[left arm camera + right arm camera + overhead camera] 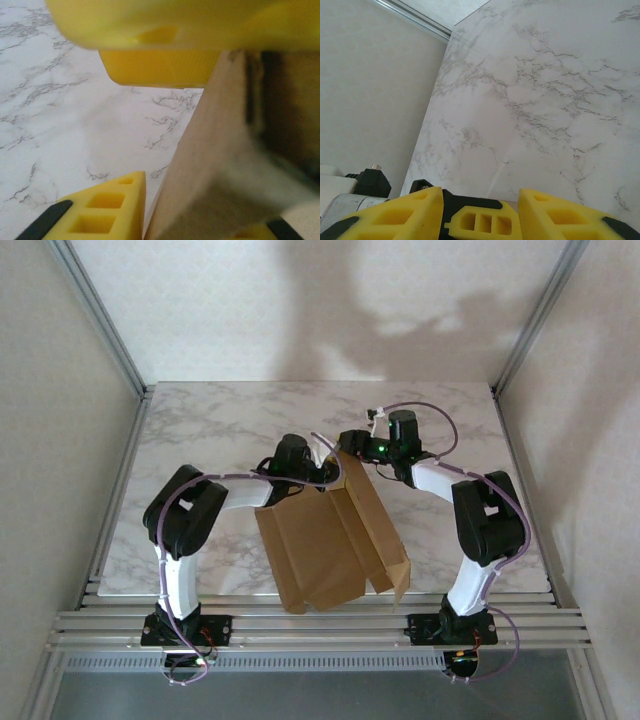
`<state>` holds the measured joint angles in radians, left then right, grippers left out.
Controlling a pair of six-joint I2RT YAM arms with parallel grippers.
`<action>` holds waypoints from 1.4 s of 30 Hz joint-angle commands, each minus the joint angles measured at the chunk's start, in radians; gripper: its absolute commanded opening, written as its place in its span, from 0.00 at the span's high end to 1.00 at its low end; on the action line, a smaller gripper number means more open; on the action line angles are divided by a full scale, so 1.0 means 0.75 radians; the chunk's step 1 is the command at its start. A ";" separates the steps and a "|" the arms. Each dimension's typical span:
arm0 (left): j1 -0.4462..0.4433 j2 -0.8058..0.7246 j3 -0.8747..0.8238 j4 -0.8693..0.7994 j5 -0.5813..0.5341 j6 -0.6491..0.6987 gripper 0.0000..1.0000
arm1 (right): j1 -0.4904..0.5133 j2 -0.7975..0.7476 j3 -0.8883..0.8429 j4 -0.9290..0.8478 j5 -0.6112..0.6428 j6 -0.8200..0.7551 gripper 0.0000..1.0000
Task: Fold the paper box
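Fingers (112,212) of the left gripper (200,205) sit narrow, the paper box (215,165) flap between them, grip unclear; right gripper (480,192) stands part open near the box's far edge.

Top external view: high behind both arm bases (185,625), looking down on the whole counter (200,420). Wrist views: mounted on each arm, very close, facing that same marble surface.

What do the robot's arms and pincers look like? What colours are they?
Both the left arm and the right arm have chunky black joints and white tube-shaped parts, with thin purple cables running along them. A small green light glows on the right one. The right pincer has yellow wedge-shaped fingers with square holes and black strips.
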<state>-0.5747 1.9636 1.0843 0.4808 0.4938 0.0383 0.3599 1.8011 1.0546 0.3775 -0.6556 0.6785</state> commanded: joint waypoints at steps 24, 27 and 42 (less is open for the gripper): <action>0.005 -0.380 -0.457 0.175 -0.729 -0.302 0.76 | -0.110 -0.408 0.219 -0.874 0.164 -0.302 0.18; 0.007 -0.463 -0.531 0.188 -0.869 -0.379 0.76 | -0.110 -0.461 0.229 -0.973 0.213 -0.352 0.18; 0.051 -0.769 -0.896 0.207 -1.171 -0.689 0.66 | -0.107 -0.689 0.103 -1.080 0.271 -0.388 0.18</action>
<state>-0.5457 1.4178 0.4385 0.6109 -0.3302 -0.4122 0.2775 1.3136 1.1580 -0.3962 -0.4664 0.4057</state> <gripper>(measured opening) 0.332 0.818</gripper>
